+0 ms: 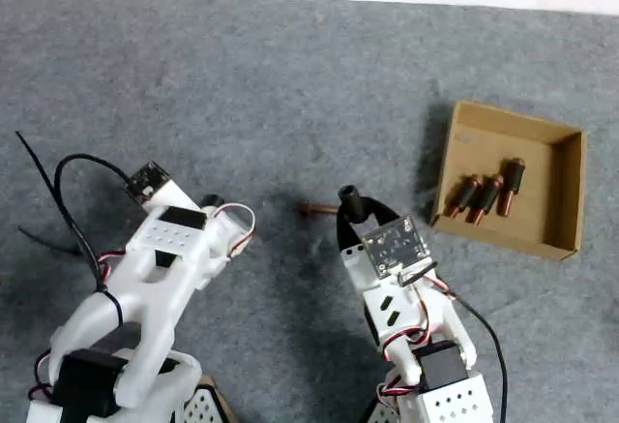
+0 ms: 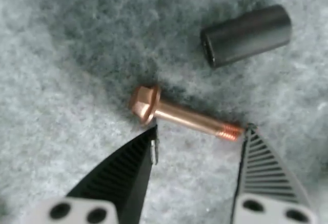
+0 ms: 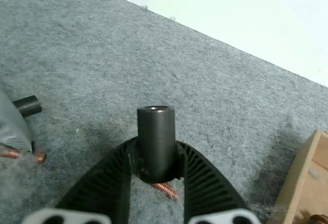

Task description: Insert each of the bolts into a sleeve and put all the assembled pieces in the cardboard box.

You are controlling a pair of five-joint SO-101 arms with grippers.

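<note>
Bolt flat on the grey mat, well apart from the cardboard box. L gripper sits right over it, fingers spread wide, nothing held. Bolt's long axis runs across the gap: head by one fingertip, threaded end by the other. Closing as-is would prob pinch it end to end, so the wrist likely needs a turn to take the shank. Loose sleeve lies just beyond the bolt. R gripper, nearer the box, clamped on an upright sleeve, w/ a second bolt just beside it, on the side away from the box. Box holds three assembled pcs.
</note>
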